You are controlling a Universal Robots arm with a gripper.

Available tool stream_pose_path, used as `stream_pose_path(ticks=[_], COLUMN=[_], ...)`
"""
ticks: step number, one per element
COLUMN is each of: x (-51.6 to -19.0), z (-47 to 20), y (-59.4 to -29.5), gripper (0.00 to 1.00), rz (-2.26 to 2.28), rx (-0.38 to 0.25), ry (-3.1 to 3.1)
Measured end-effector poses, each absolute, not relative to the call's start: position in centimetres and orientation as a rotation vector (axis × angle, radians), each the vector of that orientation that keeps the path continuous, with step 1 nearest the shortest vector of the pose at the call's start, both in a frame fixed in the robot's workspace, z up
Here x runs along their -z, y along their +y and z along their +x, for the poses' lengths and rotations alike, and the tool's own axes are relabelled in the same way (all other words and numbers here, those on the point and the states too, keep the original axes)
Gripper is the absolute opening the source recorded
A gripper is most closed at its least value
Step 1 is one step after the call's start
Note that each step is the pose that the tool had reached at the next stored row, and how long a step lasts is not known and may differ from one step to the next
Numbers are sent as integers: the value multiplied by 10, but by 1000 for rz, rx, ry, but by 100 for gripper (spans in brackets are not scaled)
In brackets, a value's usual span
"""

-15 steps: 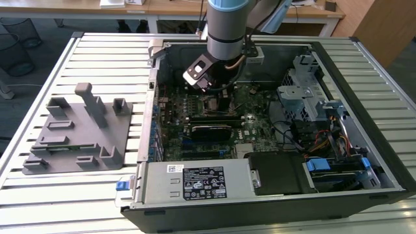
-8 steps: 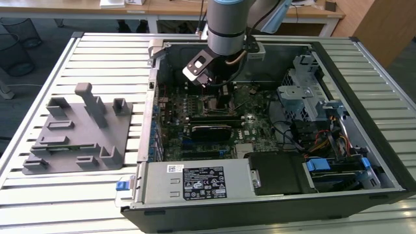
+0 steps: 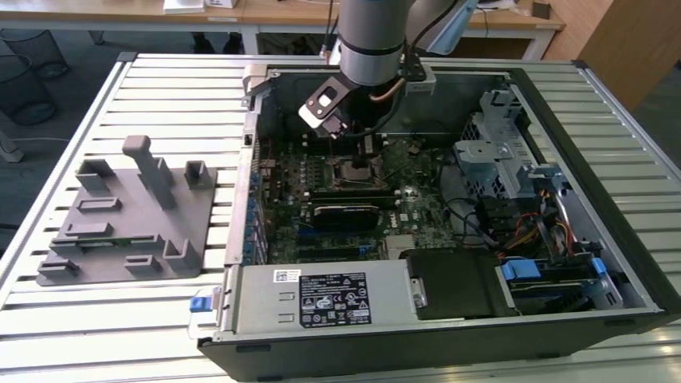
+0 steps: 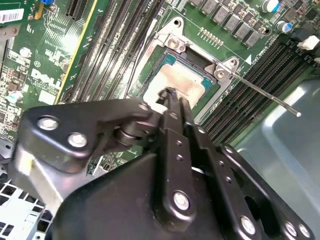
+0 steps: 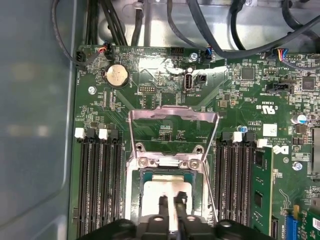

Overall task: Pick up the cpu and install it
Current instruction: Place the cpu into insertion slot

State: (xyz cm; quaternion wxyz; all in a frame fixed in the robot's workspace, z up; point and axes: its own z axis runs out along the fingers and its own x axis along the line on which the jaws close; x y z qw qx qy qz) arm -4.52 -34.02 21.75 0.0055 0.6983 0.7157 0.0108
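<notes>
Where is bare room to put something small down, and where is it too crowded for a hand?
Bare slats of the table lie between the grey holder tray and the near edge, and between the tray and the far edge. The open computer case is crowded: cables, and the tool right over the cpu in its socket.

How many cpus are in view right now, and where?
1. The cpu lies in the socket inside the computer case, beneath the pincer. Another could be hidden in the grey tray slots.
</notes>
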Motion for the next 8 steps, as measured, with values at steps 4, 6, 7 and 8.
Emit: stream_pose_path(ticks=[4,6,7,8], x=[-220,-221,-221,-222], z=[-45,-45,-45,-45], y=[-340,-340,-340,-340], gripper=[11,11,11,11], rz=[2186,2186,2186,2186], rx=[-34,-34,-33,-33], ry=[2241,2241,2241,2241])
